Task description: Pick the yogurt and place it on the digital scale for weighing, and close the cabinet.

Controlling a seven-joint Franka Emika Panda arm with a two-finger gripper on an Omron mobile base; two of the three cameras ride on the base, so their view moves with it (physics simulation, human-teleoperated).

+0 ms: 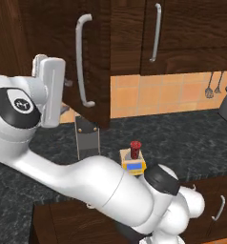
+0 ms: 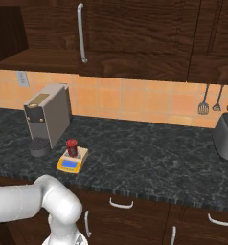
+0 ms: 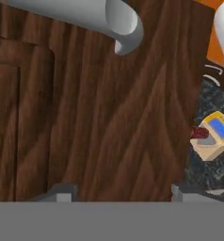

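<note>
Your gripper [image 3: 117, 196] sits right against the open cabinet door [image 3: 109, 117], a grey fingertip [image 3: 62, 193] showing at either side of the wood with nothing between them; whether the jaws are parted wide or half drawn in, you cannot tell. That door will likely handle as a stiff, hinged slab: push flat on its face, or take the long silver bar handle [image 1: 82, 62], and it should swing freely. Its lower edge hangs over the countertop [image 2: 149, 158] near the front left. Beyond it, the yogurt [image 1: 135, 148] stands upright on the digital scale [image 1: 133, 164], near the counter's front edge. Farther back stands the coffee machine [image 2: 49, 117], against the tiled wall.
</note>
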